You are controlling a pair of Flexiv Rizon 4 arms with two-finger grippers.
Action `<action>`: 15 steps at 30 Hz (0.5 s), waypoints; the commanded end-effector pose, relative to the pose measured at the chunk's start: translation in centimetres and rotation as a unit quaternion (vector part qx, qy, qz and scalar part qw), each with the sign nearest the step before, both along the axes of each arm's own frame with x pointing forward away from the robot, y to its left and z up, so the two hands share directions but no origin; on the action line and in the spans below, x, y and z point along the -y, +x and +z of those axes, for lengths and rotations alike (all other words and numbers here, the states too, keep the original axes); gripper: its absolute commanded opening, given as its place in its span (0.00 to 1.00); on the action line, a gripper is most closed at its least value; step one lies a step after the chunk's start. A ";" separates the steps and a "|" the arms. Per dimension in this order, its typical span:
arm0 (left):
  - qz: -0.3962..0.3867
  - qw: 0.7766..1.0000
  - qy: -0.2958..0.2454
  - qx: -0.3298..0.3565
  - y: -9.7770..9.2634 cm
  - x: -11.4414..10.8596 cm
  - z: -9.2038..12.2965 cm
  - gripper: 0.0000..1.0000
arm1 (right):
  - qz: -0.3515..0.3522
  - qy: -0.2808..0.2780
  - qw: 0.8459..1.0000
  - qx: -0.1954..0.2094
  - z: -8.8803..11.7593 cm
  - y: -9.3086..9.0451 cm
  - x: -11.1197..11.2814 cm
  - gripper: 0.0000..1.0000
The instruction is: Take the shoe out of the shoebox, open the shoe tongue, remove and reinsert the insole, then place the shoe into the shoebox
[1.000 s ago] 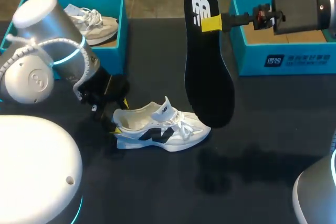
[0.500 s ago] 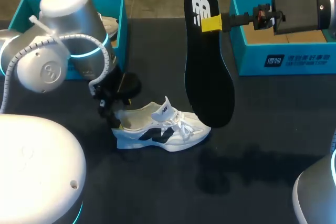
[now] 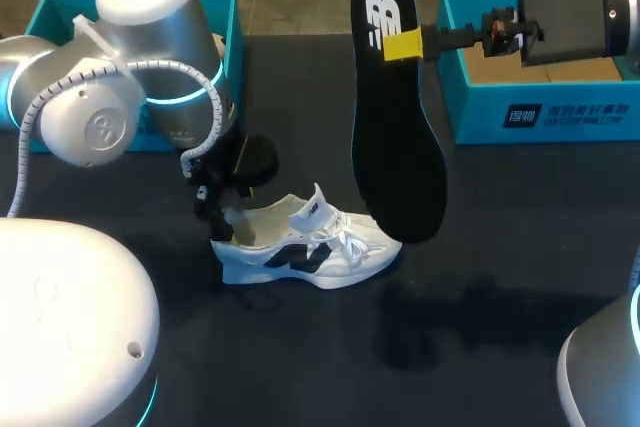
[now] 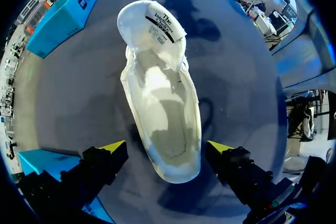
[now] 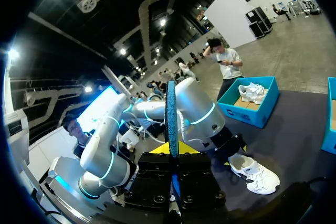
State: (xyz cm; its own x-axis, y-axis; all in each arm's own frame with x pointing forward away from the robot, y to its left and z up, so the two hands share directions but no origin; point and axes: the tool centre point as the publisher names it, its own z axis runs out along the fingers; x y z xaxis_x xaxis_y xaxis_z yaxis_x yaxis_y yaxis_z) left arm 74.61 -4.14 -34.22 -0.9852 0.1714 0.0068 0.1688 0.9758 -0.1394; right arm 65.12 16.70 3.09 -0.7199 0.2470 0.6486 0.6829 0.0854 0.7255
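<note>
The shoe (image 3: 305, 242) lies on the surface (image 3: 500, 297), tongue (image 4: 157, 22) pulled up. The left claw (image 4: 167, 148) is spread either side of its heel. The right claw (image 3: 403, 45) pinches the insole (image 3: 395, 127), which hangs upright near the toe. The insole looks light and floppy, so I'd grip it at the heel end. The left wrist view best shows the shoe's bare inside.

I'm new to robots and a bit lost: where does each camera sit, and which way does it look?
Head view: fixed above and behind the robot, looking down on the table; left arm beside the shoe, right gripper holding the insole upright.
Left wrist view: on the left wrist, looking down into the shoe; the open left gripper straddles its heel.
Right wrist view: on the right wrist, looking along its fingers; the insole stands edge-on between them.
Shared: head and right wrist views both show shoe and left arm.
</note>
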 end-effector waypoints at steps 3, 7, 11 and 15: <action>0.001 1.000 0.001 0.004 -0.2 0.0 0.0 1.00 | 0.001 -0.002 1.000 -0.001 0.1 0.4 -0.5 0.00; 0.004 1.000 0.000 0.006 -0.3 0.0 0.0 1.00 | 0.001 -0.002 1.000 -0.001 0.1 0.4 -0.5 0.00; 0.007 1.000 -0.006 0.007 -0.2 0.1 0.0 1.00 | 0.001 -0.002 1.000 -0.001 0.1 0.4 -0.5 0.00; 0.012 1.000 -0.012 0.009 0.2 0.7 0.1 1.00 | 0.001 -0.002 1.000 -0.001 0.1 0.4 -0.5 0.00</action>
State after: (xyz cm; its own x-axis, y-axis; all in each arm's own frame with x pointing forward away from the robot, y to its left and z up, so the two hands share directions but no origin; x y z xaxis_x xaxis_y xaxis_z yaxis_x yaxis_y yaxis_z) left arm 74.75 -4.64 -34.09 -0.9891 0.1466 -0.0151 0.1472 0.9766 -0.1568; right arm 65.12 16.70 3.09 -0.7199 0.2470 0.6486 0.6829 0.0854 0.7255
